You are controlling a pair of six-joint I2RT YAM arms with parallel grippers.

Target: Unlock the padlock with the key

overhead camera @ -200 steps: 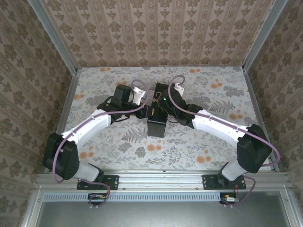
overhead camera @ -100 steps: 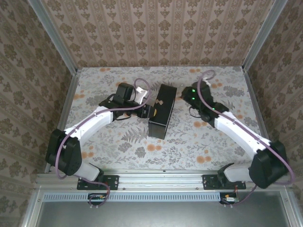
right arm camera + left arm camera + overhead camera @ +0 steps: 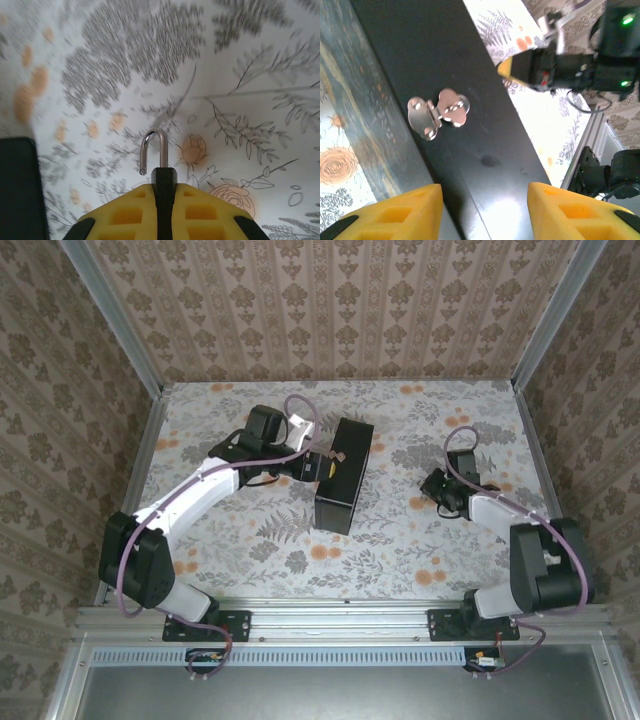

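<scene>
black box [image 3: 340, 490]: on floral table [image 3: 400, 540] | silver hasp [image 3: 437, 111]: on box's top

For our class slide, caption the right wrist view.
Right gripper shut on the padlock, open shackle protruding, above the floral table beside a black box.

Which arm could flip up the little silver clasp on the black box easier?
Left. The left gripper hangs open right over the silver clasp on the black box. The right gripper is far off over the flowery tablecloth, shut on the padlock.

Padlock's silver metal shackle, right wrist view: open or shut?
Open: on the silver metal shackle, the short leg ends free; the long leg enters the shut right gripper.
</scene>
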